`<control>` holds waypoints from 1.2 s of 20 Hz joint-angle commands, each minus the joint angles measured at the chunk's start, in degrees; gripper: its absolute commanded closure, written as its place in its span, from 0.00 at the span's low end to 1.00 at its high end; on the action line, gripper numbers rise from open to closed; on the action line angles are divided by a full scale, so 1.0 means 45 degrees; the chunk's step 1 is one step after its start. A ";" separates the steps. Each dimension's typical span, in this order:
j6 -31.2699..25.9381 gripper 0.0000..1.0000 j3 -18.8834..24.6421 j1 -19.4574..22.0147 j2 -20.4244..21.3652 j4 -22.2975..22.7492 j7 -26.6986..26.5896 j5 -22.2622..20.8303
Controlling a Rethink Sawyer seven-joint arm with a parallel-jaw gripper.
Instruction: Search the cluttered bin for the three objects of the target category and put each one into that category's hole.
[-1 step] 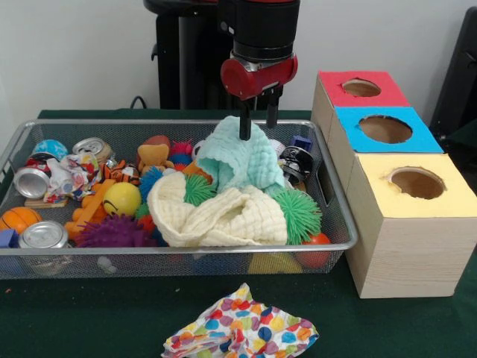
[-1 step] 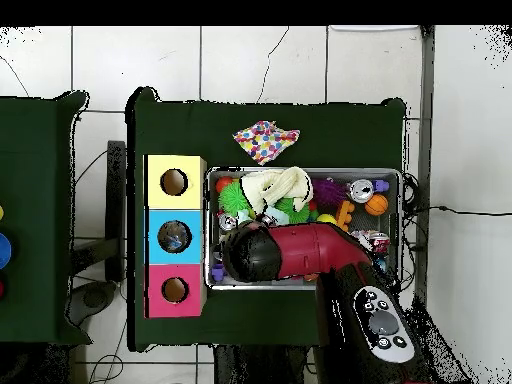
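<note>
The gripper (image 1: 257, 123) is open at the mint cloth (image 1: 242, 160), low in the bin. The dotted cloth (image 1: 242, 332) lies on the table nearby, outside any hole. The cream cloth (image 1: 223, 216) remains inside; judged early.

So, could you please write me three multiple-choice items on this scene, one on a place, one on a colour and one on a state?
1. Where does the polka-dot cloth lie?
A. In the wire bin
B. On the green table in front of the bin
C. On the yellow box

2. What colour is the top of the middle box?
A. Blue
B. Red
C. Yellow

3. What is the pincer doing?
A. Hanging over the boxes
B. Reaching open into the bin at the mint cloth
C. Holding a can

Answers:
1 B, the cloth lies outside the wire bin.
2 A, it sits between the red and yellow tops.
3 B, the fingers are apart at the cloth.
</note>
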State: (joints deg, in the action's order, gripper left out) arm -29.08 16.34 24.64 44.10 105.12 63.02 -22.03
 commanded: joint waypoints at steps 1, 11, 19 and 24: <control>0.0808 0.00 0.0477 0.0454 -0.0526 0.0289 0.1839 0.0339; 0.1779 0.00 -0.0038 0.0757 -0.1901 -0.0115 0.1905 -0.0318; 0.2872 0.00 0.0012 0.1227 -0.3325 -0.0557 0.1507 -0.0620; 0.3020 0.00 -0.0068 0.1266 -0.3796 -0.0798 0.1333 -0.0640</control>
State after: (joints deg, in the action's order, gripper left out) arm -17.47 16.28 29.29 33.01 105.12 63.02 -22.11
